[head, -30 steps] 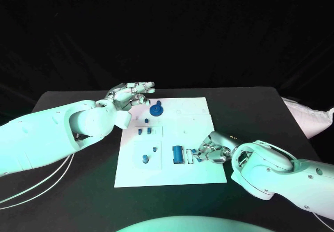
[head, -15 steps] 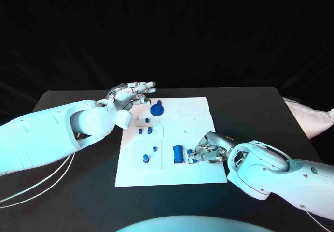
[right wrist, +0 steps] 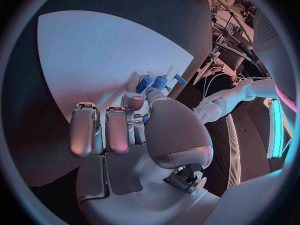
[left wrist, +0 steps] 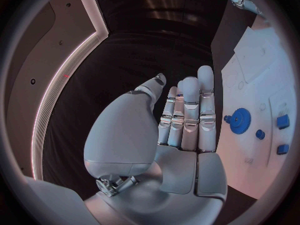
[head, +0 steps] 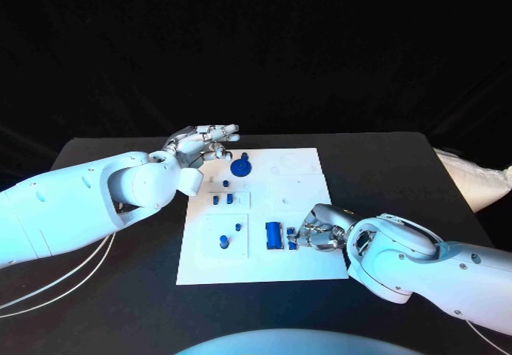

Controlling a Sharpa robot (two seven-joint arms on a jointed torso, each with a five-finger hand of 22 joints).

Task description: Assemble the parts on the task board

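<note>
The task board point(head: 267, 222) is seen mid-counter point(head: 405, 170). At its near right edge, a small blue part point(head: 292, 239) is pinched by the right robot hand point(head: 320, 229). Beyond its far left corner, the left robot hand point(head: 203, 140) is held empty, fingers straight and pressed together.

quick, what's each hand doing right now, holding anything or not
Left hand: open, fingers straight, holding nothing, beside the task board.
Right hand: fingers curled at a small blue part; grip cannot be told.
</note>
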